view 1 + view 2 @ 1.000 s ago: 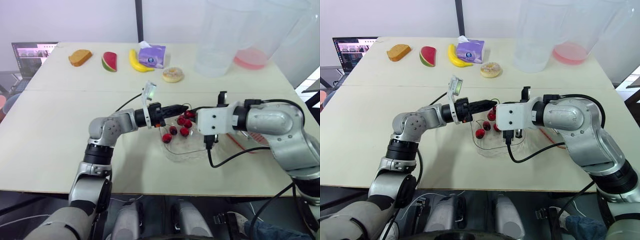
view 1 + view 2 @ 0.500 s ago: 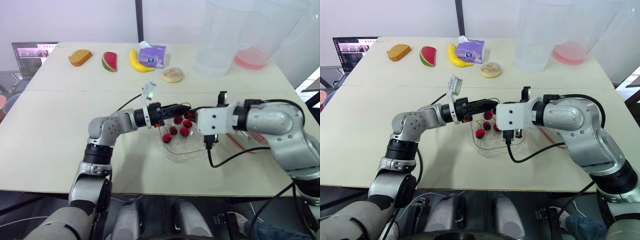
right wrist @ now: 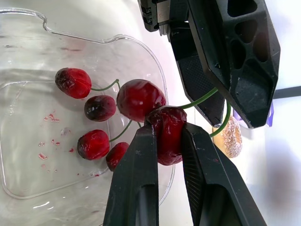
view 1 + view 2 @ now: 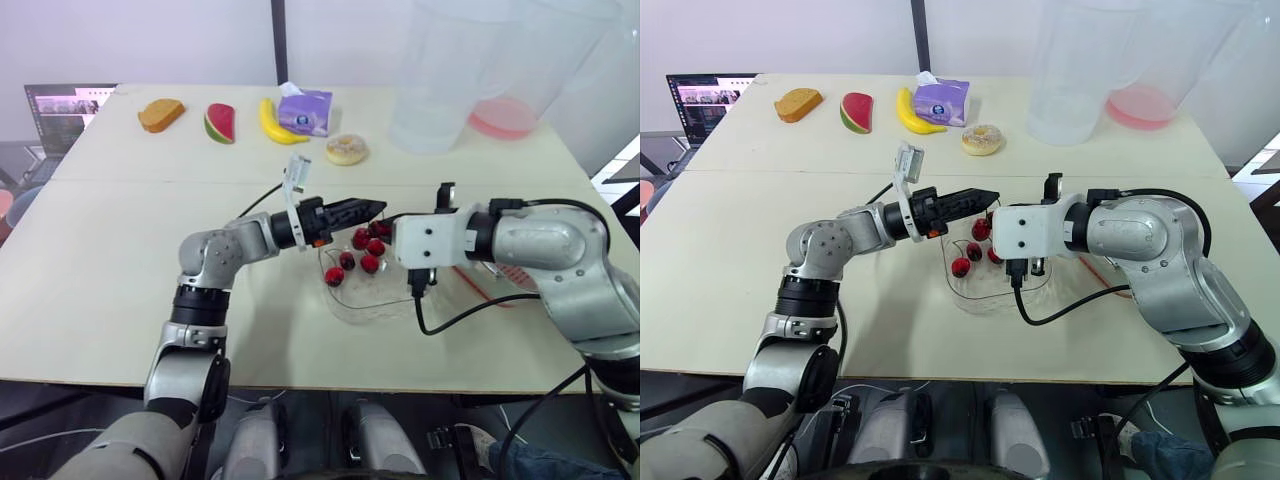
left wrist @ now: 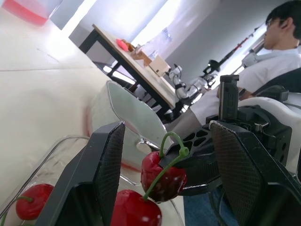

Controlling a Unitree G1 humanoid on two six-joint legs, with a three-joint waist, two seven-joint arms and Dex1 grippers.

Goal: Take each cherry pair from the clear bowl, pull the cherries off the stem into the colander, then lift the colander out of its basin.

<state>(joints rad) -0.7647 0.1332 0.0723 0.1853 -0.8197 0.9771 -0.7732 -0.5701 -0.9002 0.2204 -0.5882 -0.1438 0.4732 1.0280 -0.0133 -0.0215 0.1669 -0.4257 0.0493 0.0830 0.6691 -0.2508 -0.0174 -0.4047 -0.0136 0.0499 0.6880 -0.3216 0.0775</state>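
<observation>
The clear bowl sits mid-table with several red cherries in it. My right gripper is shut on one cherry of a pair, just above the bowl. The pair's second cherry hangs beside it on the green stem. My left gripper is open and faces the right one. The stem's loop sits between its two fingers without touching them. A red-edged item, maybe the colander, lies mostly hidden under my right forearm.
Along the far side lie a bread slice, watermelon slice, banana, purple tissue pack and doughnut. Large clear jugs and a pink dish stand far right. A laptop sits far left.
My left gripper has opened from shut and its tip has risen slightly beside the held pair. The right arm and its cherry have stayed put.
</observation>
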